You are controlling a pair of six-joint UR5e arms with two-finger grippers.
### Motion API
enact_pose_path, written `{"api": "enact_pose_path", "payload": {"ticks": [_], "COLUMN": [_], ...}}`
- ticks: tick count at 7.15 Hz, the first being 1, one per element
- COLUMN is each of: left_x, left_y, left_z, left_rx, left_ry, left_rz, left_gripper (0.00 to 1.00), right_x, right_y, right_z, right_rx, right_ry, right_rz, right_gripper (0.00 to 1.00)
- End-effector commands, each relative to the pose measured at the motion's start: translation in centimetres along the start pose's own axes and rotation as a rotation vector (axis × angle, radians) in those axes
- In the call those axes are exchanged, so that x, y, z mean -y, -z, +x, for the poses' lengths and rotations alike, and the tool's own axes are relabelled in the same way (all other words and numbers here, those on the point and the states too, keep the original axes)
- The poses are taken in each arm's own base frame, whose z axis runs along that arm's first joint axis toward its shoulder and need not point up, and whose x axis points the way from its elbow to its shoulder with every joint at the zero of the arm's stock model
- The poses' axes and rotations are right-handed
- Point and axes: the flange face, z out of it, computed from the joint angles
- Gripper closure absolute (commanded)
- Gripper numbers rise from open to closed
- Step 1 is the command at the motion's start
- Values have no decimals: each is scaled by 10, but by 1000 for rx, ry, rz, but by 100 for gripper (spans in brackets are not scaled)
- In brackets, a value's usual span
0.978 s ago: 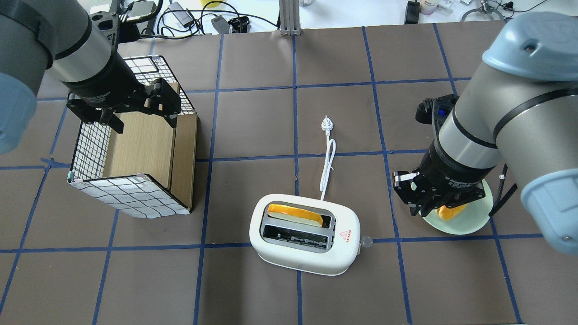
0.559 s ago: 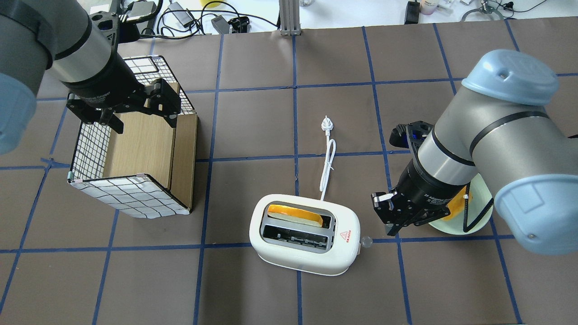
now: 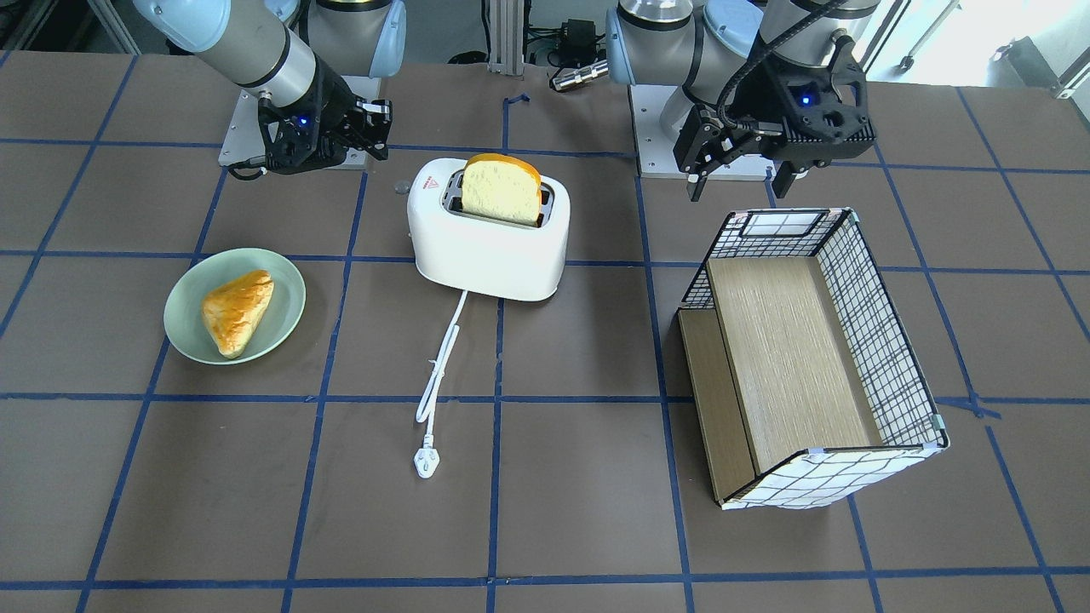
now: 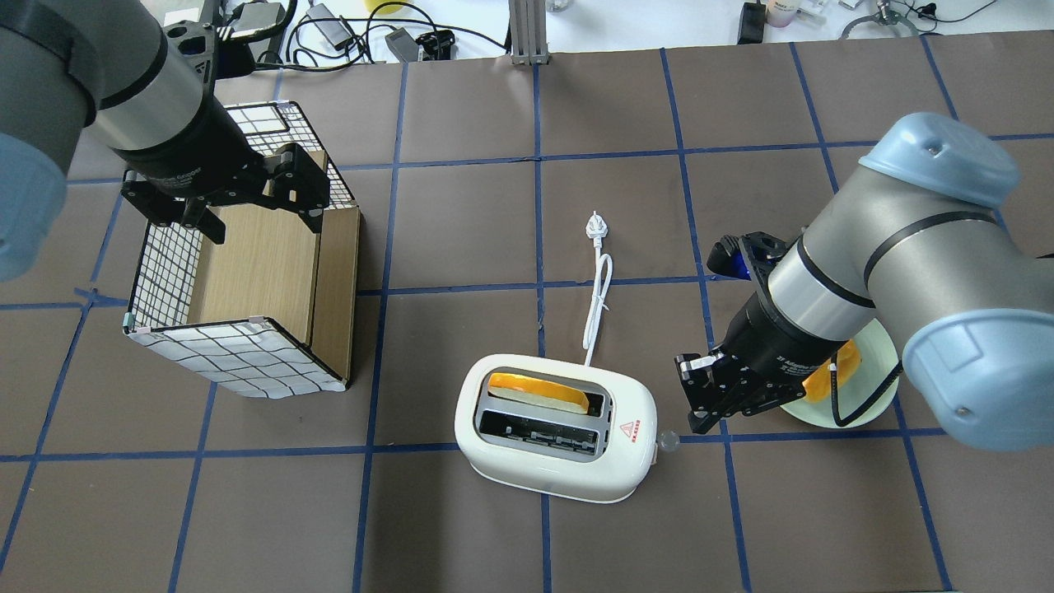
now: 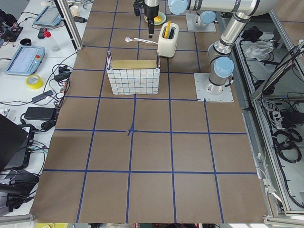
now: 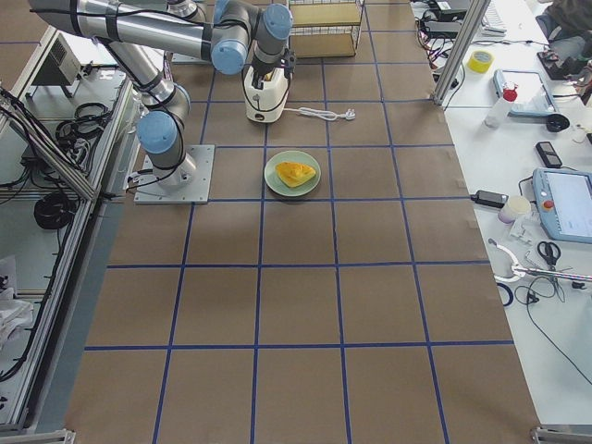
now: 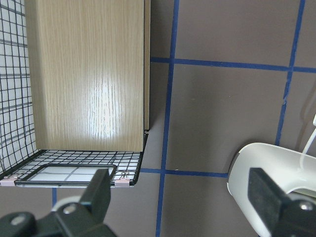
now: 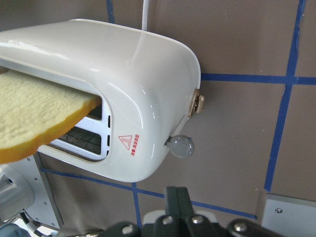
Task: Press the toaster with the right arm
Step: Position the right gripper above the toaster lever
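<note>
Right wrist-mounted view puts my right pincer (image 8: 177, 200) nearest, closed tight, near the round knob (image 8: 180, 146) on the toaster (image 8: 143, 74), which sits in the middle of the table (image 4: 461, 214). The knob is small, so I may slip off. Only this view shows the tan dial (image 8: 197, 103); overhead shows 2 slots.

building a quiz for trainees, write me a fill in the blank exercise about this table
The toaster has a slice of ____ in one slot.
The pastry lies on a green ____.
The toaster's white cord ends in a loose ____.
The tool beside the toaster belongs to the ____ arm.
Missing words: bread, plate, plug, right.
</note>
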Motion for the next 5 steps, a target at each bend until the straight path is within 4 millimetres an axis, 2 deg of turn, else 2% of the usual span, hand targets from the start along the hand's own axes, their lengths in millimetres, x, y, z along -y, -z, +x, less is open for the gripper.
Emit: {"api": "enact_pose_path", "payload": {"ticks": [1,3,5], "left_x": [0,0,0], "left_y": [0,0,0], "left_z": [0,0,0], "left_rx": [0,0,0], "left_ry": [0,0,0], "left_rz": [0,0,0], "left_gripper": [0,0,0], "right_x": [4,5,10], "right_y": [-13,-24,-37], "right_z": [18,32,34], "right_rx": [58,99,149], "right_ry": [-3,12,5], "right_rz": [-9,-20,-32], "right_gripper": [100,100,100]}}
